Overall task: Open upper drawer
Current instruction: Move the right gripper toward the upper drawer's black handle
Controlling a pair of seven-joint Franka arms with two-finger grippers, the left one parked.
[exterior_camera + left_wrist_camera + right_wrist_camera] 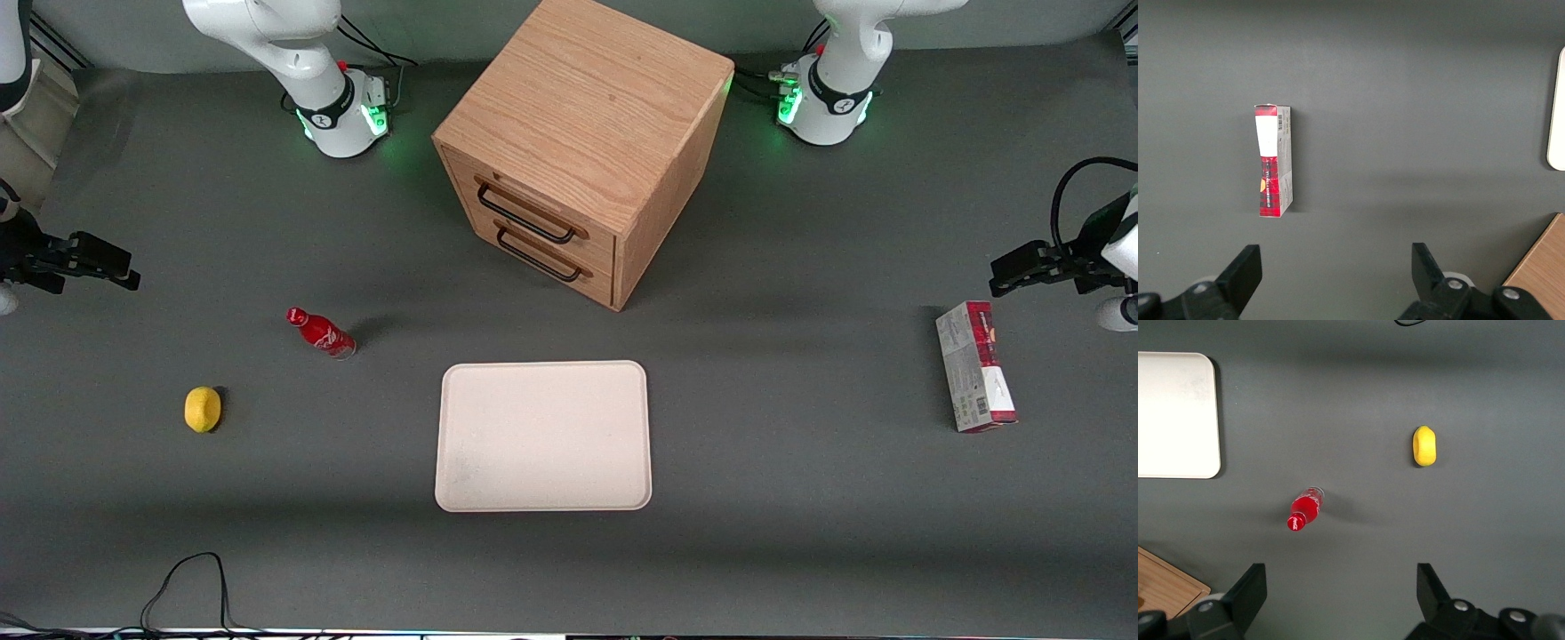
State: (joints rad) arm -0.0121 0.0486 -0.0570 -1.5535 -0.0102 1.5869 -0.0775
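Drawers: upper drawer (531,206) closed; gripper (1341,593) open above table.

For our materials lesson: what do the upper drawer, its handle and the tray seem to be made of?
Upper drawer: light oak-look wood, visible grain. Handle: thin dark bar, probably metal. Tray: matte cream, likely plastic. The gripper hangs open at the working arm's end.

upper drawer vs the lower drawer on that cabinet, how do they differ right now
The upper drawer sits directly under the cabinet top; the lower drawer sits beneath it, nearer the table. The upper drawer's handle looks slightly longer in the front view than the lower drawer's handle. They share light oak fronts, dark bar handles and a shut state. The gripper, open, hangs far off at the working arm's end of the table, touching neither.
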